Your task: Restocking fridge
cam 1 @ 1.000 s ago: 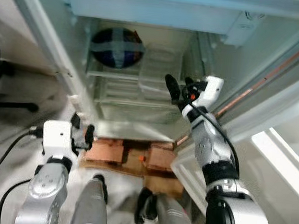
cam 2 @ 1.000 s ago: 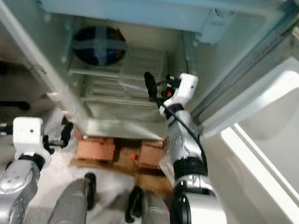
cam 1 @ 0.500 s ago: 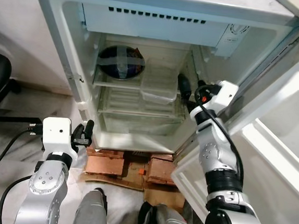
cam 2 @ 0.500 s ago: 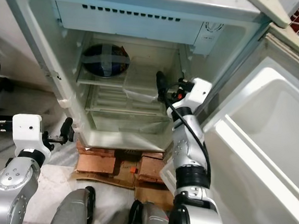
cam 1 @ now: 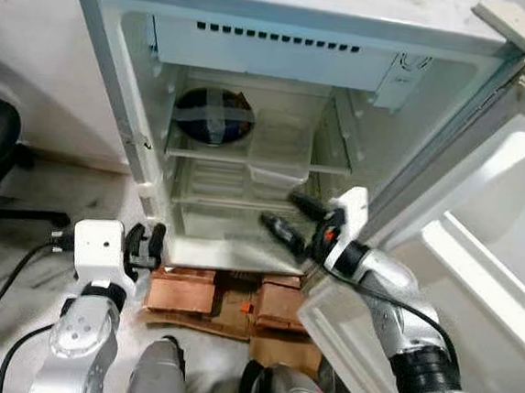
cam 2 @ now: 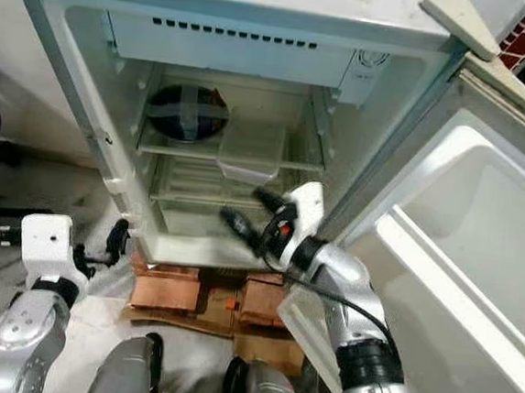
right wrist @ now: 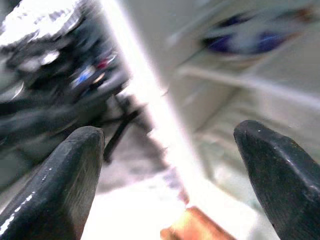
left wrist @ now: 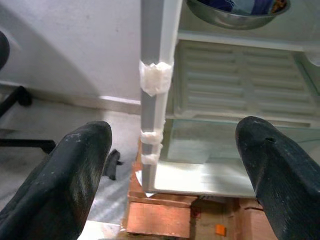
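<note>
Below the fridge (cam 1: 280, 97) shelf (cam 1: 256, 160) that carries the bowl (cam 1: 213, 116) and the clear box (cam 1: 280, 149), your right gripper (cam 1: 288, 219) now sits low at the fridge's front, fingers spread and holding nothing; half a second ago it was about as low, but farther in and more to the right. You can read that as the box being placed and the arm pulling out, so this item looks stocked. Your left gripper (cam 1: 148, 244) has stayed low by the fridge's left wall, also spread and empty. With the fridge door (cam 1: 477, 261) open to the right, you probably need the next item before reaching in again.
</note>
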Available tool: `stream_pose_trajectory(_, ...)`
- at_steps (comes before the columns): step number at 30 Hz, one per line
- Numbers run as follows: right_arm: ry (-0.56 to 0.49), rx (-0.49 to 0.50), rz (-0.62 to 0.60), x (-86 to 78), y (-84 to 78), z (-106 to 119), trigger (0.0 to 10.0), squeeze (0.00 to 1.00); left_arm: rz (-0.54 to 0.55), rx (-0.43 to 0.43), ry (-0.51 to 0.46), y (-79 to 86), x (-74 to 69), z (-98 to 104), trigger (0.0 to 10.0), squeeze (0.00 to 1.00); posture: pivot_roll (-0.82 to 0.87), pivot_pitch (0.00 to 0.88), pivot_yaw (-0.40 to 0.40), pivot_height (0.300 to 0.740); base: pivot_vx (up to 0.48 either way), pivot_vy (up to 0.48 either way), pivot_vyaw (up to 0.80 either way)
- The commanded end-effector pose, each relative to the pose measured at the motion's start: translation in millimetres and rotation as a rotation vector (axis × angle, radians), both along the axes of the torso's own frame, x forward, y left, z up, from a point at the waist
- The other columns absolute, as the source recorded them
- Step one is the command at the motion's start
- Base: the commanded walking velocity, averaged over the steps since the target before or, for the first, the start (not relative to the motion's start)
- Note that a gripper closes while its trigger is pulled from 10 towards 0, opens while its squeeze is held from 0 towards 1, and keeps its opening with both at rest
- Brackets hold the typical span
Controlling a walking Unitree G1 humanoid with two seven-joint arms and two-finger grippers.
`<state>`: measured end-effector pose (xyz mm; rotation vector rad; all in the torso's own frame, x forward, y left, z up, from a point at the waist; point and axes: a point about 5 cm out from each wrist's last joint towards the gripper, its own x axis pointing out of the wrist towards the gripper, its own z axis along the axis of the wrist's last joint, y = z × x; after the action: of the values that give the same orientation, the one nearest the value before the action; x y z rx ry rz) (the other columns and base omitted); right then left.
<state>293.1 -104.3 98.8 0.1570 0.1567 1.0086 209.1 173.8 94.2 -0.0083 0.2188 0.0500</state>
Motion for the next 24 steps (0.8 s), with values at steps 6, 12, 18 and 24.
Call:
stream_pose_trajectory(6, -0.042, -0.228, 0.095, 13.8, 20.1, -12.2, 10.0, 0.95, -0.024, -0.005, 0.003, -3.9, -11.7, 2.2, 10.0, 0.0, 0.18, 0.217, -0.136, 0.74, 0.0, 0.0, 0.0)
stream_pose_trajectory(12, -0.082, -0.361, 0.116, 28.4, 43.2, -15.3, 10.0, 0.65, -0.02, -0.019, 0.05, -5.4, -35.0, 0.0, 10.0, 0.0, 0.19, 0.287, -0.156, 0.74, 0.0, 0.0, 0.0)
stream_pose_trajectory(18, -0.11, -0.465, 0.043, 47.8, 51.4, -7.5, 10.0, 0.65, 0.002, -0.027, 0.071, -5.3, -45.3, 1.6, 10.0, 0.0, 0.21, 0.322, -0.176, 0.74, 0.0, 0.0, 0.0)
stream_pose_trajectory(24, -0.208, -0.387, -0.128, 72.1, 59.6, 26.4, 10.0, 0.65, 0.011, -0.033, 0.085, -6.5, -50.3, 2.5, 10.0, 0.0, 0.2, 0.33, -0.183, 0.74, 0.0, 0.0, 0.0)
